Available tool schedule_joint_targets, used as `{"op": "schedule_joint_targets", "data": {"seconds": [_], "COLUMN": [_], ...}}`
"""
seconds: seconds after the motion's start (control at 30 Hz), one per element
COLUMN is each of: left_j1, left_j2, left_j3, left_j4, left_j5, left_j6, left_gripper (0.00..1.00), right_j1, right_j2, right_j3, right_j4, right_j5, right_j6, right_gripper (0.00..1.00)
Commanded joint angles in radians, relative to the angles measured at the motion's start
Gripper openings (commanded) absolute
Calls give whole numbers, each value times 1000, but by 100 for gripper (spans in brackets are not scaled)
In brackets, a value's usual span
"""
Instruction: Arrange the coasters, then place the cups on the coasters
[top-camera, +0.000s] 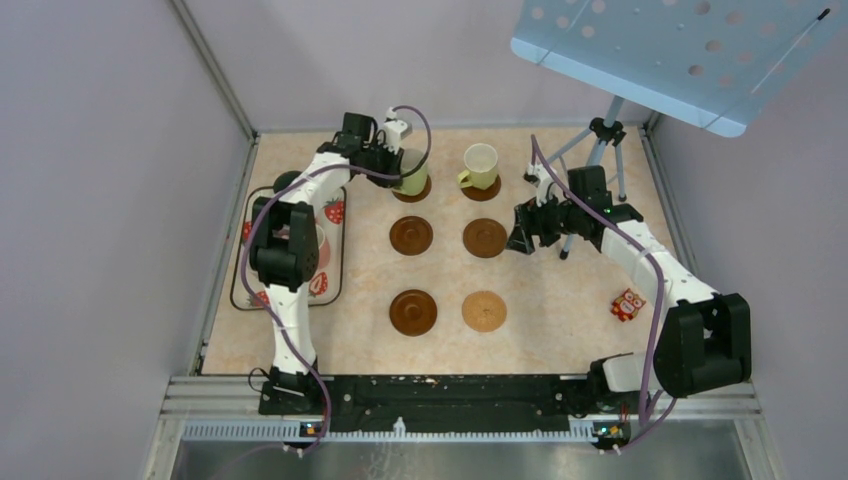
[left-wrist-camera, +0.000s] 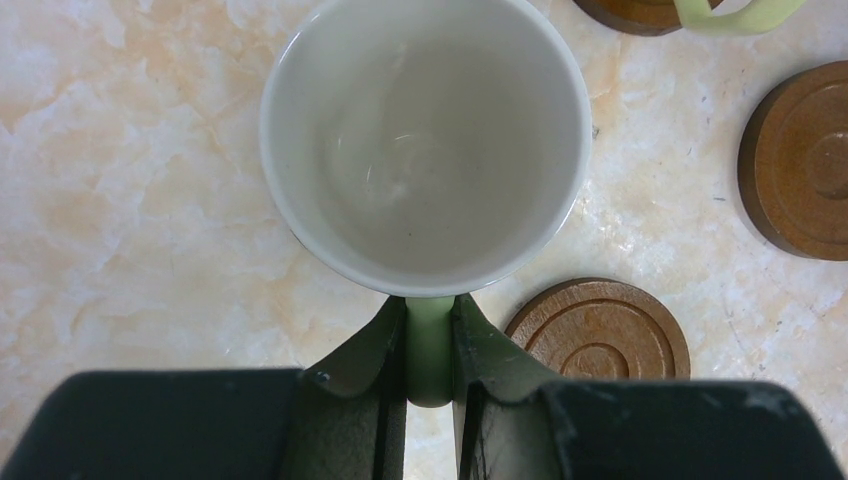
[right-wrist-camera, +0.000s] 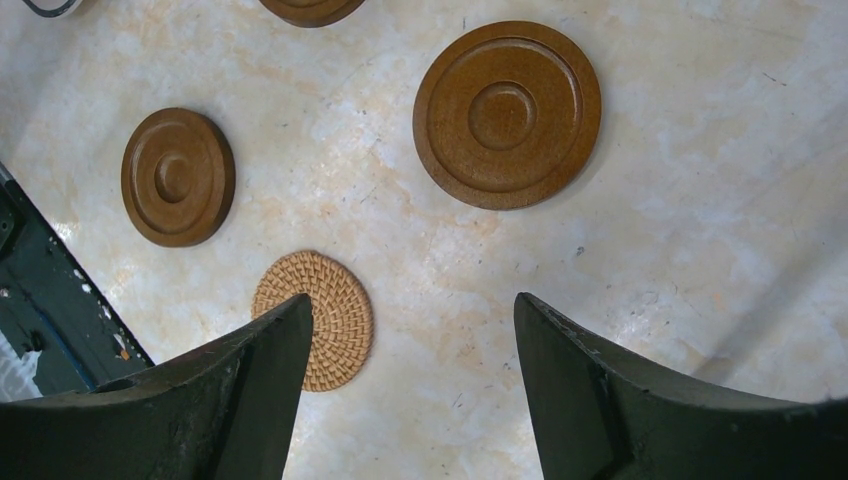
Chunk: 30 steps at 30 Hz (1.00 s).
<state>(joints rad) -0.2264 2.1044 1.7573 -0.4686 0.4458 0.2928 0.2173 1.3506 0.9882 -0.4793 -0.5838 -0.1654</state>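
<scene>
Six coasters lie in two columns of three. Five are dark brown, such as the middle-left one (top-camera: 411, 235), and the near-right one is tan and woven (top-camera: 484, 311) (right-wrist-camera: 330, 300). A light green cup (top-camera: 481, 165) stands on the back-right coaster (top-camera: 481, 190). My left gripper (top-camera: 395, 160) (left-wrist-camera: 430, 312) is shut on the handle (left-wrist-camera: 430, 350) of a second light green cup (top-camera: 412, 178) (left-wrist-camera: 425, 140) over the back-left coaster (top-camera: 411, 192). I cannot tell whether that cup rests on it. My right gripper (top-camera: 525, 235) (right-wrist-camera: 412, 300) hangs open and empty above bare table, right of the middle-right coaster (top-camera: 485, 238) (right-wrist-camera: 507, 115).
A white strawberry-print tray (top-camera: 335, 250) lies at the left, mostly covered by my left arm. A small red packet (top-camera: 628, 304) lies near my right arm. A tripod (top-camera: 605, 150) stands at the back right under a blue perforated board (top-camera: 680, 50). Walls close in the table.
</scene>
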Motion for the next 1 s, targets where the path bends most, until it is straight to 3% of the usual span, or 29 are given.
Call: {"op": "schedule_joint_targets", "data": {"seconds": [0.0, 0.37, 0.57, 0.97], "left_j1": [15, 33, 35, 35], "left_j2": [-19, -23, -17, -78], "left_j3": [-25, -84, -79, -109], "left_j4": [134, 179, 164, 128], "left_j5": [45, 60, 59, 46], "left_j6": [-20, -6, 4, 35], "left_gripper": [0, 3, 16, 54], "right_j1": [-8, -7, -8, -7], "right_j2": [-12, 2, 2, 2], "right_j3": [0, 1, 1, 4], "right_j4": [37, 35, 35, 35], "right_j5": [-5, -5, -4, -5], "right_j6": [-20, -25, -25, -26], "right_gripper": [73, 73, 73, 73]}}
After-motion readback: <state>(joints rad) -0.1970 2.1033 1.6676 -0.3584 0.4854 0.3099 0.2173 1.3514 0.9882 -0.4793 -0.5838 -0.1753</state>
